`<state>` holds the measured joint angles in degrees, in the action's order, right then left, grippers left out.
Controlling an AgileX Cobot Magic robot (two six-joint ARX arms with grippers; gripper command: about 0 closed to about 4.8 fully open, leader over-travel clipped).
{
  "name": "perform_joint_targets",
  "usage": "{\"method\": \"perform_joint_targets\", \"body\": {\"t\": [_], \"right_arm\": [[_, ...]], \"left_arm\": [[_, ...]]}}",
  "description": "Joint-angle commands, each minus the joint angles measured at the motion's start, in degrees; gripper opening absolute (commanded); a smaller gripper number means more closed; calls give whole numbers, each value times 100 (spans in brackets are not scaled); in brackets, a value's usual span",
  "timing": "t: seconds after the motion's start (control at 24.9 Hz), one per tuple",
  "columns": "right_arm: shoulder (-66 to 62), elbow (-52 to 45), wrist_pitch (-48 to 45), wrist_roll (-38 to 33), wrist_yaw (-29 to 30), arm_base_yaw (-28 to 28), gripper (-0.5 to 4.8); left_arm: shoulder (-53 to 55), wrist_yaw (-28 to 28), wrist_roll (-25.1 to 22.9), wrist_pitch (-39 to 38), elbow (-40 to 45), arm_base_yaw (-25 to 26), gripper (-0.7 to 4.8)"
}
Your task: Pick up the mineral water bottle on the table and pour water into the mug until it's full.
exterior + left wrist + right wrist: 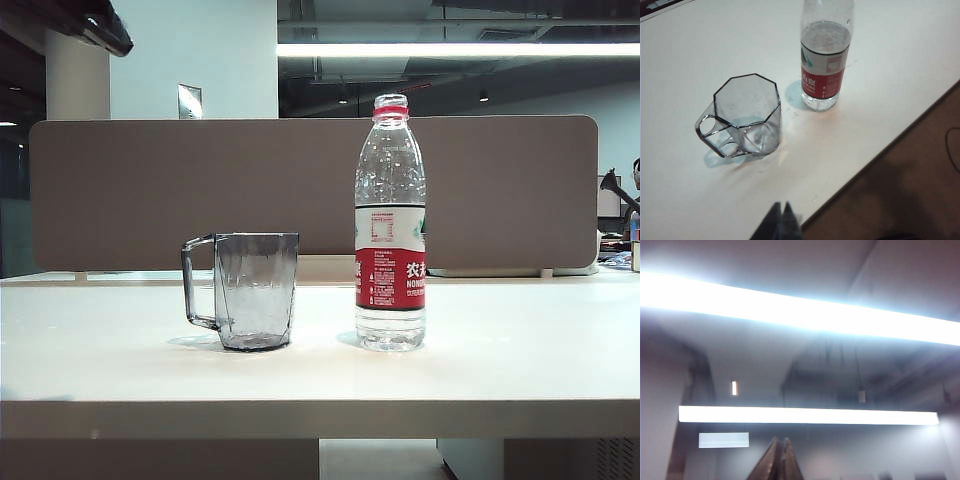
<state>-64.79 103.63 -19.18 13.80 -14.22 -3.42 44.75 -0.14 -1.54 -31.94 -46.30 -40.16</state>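
Exterior view, near to far: the white table point(320, 375) shows its thick front edge along the lower frame. On it, centre-left, stands the mug point(254, 291), upright, mouth up, its squared handle pointing to frame left. Just right of centre stands the bottle point(390, 224), upright, long axis vertical, neck and red ring up, taller than the mug. The two stand near each other, not touching. The water point(390, 328) is clear; its level cannot be read here. Behind them a taupe divider panel point(300, 190) runs across the back of the table. The left gripper shows in this view, at the top-left corner.

Left wrist view: left gripper point(781, 215) hangs above the table edge, fingers pressed together, holding nothing, well short of the mug point(746, 116) and the bottle point(823, 65).

Right wrist view: right gripper point(779, 452) points up at ceiling light strips point(805, 415), fingers clenched together, empty.
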Motion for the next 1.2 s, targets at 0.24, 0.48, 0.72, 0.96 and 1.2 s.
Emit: {"method": "perform_joint_targets", "body": {"t": [0.24, 0.48, 0.72, 0.96, 1.2], "right_arm": [[-2225, 162, 1512, -1469, -20, 87, 14], [-2874, -1620, 501, -1569, 20, -72, 14], [-2929, -4776, -2208, -1856, 155, -162, 14], [-2874, -7108, -4068, -1853, 59, -535, 14], [-2715, -8950, -6164, -1788, -44, -1711, 14]], "left_arm": [[-11, 20, 4, 96, -13, 4, -5], [-11, 17, 4, 96, -13, 7, -5], [-11, 17, 4, 94, -11, 7, -5], [-9, 17, 4, 107, -11, 7, -5], [2, 20, 4, 109, -11, 7, -5]]}}
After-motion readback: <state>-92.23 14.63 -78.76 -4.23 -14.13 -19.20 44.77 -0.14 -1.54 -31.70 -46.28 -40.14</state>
